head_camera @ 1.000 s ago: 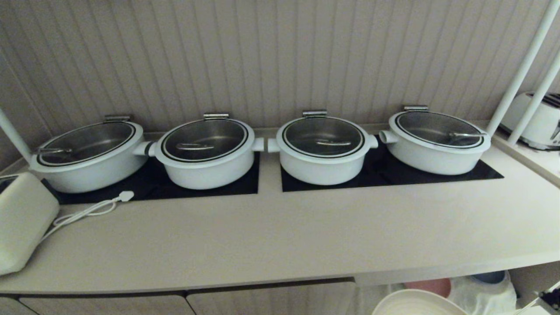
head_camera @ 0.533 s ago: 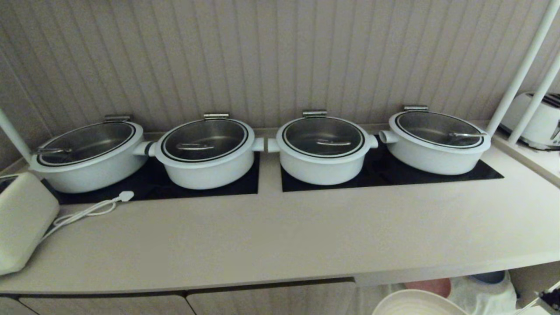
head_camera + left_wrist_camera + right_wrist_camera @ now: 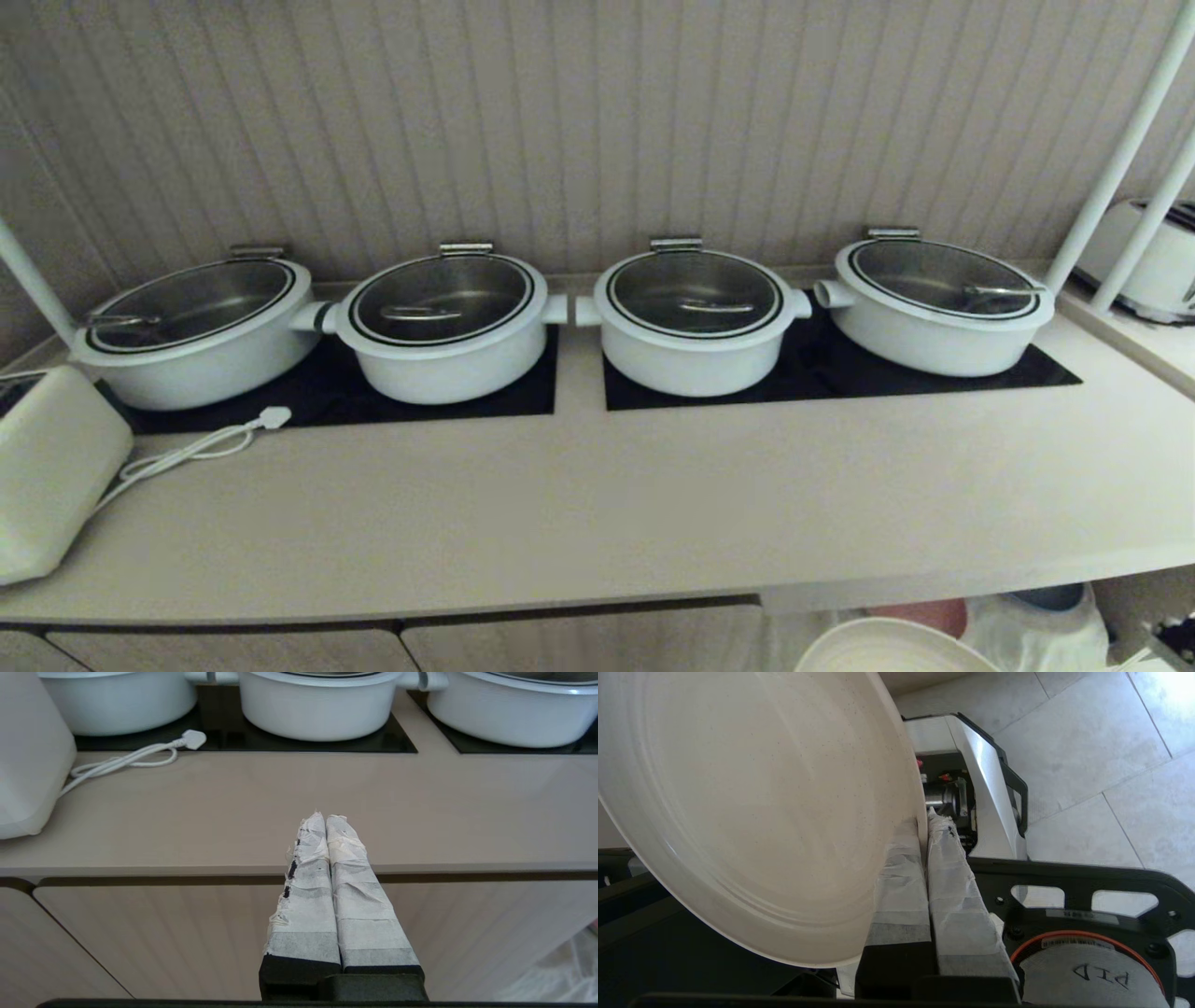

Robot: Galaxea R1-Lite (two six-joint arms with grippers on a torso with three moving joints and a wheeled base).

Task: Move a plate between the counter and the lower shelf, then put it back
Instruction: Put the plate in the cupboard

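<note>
Right gripper: tape-wrapped fingers clamped tight on the rim of the round matte cream plate, one finger on each face of the rim; plate held w/ its broad face to the wrist camera, tilted, w/ faint concentric rings and small specks on its surface; grey tiled floor and robot's own black-and-white base behind it. In head view only an arc of the same plate shows at the bottom edge, below the front edge of the long pale-beige counter, in front of the opening under the counter at right; not resting on the counter. Behind it in that opening: bit of a pink plate, bit of a blue plate, crinkled white cloth. Left gripper: taped fingers pressed together, nothing between them, touching nothing; hangs in front of the counter edge and beige cupboard doors. On counter: four white lidded pots w/ glass lids in a row on two black glass hob panels; white boxy appliance at far left w/ loose white cord and plug; white toaster at far right on side ledge, behind white poles. Ribbed beige wall panelling at back.
</note>
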